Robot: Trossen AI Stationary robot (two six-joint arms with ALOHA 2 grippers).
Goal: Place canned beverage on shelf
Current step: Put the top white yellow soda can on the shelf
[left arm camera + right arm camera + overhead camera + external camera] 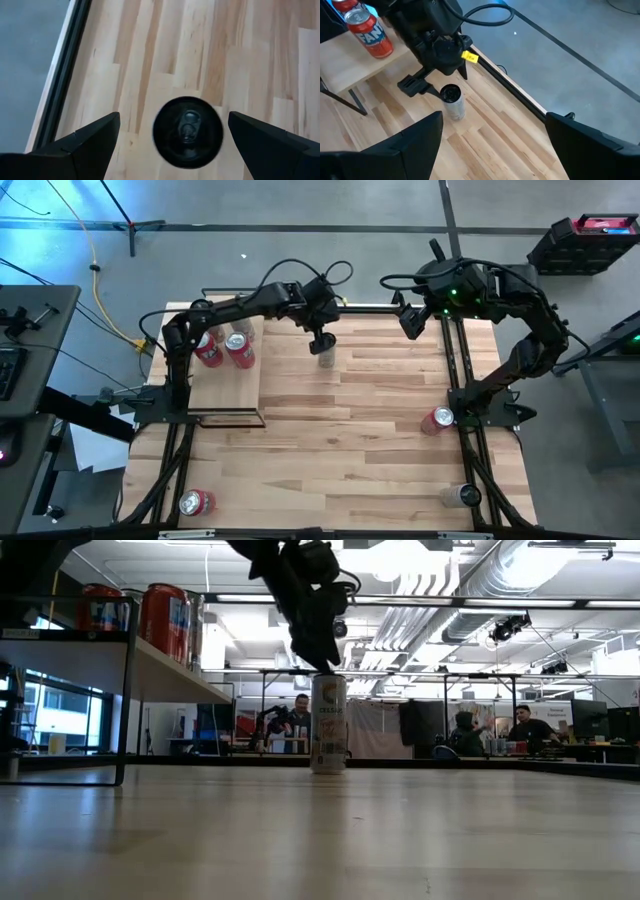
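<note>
Left gripper (322,341) spread wide above upright can (325,359).

The high view looks straight down on the whole worktop (330,430). The low view sits at worktop height, facing the room. The left wrist view looks steeply down, close over an upright can (187,132); the right wrist view shows that can (453,101) from farther off.

Two matte-black jointed arms, looped black cables, green indicator light on the right arm, yellow tag on the left wrist, wedge-shaped dark jaws.
</note>
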